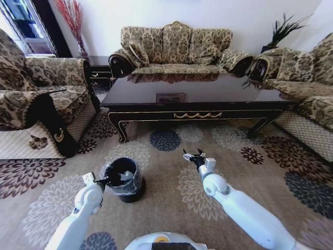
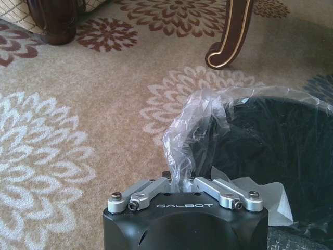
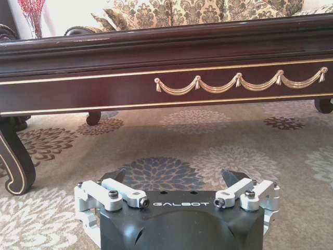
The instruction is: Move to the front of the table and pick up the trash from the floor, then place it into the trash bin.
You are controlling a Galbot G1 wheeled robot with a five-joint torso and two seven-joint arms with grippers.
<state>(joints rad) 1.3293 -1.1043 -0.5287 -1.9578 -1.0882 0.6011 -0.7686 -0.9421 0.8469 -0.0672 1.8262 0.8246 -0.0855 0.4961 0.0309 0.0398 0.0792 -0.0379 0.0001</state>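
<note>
Left gripper (image 1: 107, 181) sits at my trash bin (image 1: 125, 179), fingers clenched on its clear liner (image 2: 195, 125); white paper (image 2: 260, 200) lies inside. Right gripper (image 1: 193, 155) hangs released over flowered carpet (image 1: 171, 208). Beyond, dark worktop (image 1: 208, 91), sofas (image 1: 177, 47), far legs cut off.

Glossy dark wooden table (image 1: 208, 94), crinkly clear-plastic-lined trash bin (image 1: 124, 179)

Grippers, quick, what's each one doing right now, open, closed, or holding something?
Left gripper: closed on the clear bag at the trash bin rim.
Right gripper: open, holding nothing, low over the carpet facing the table.
</note>
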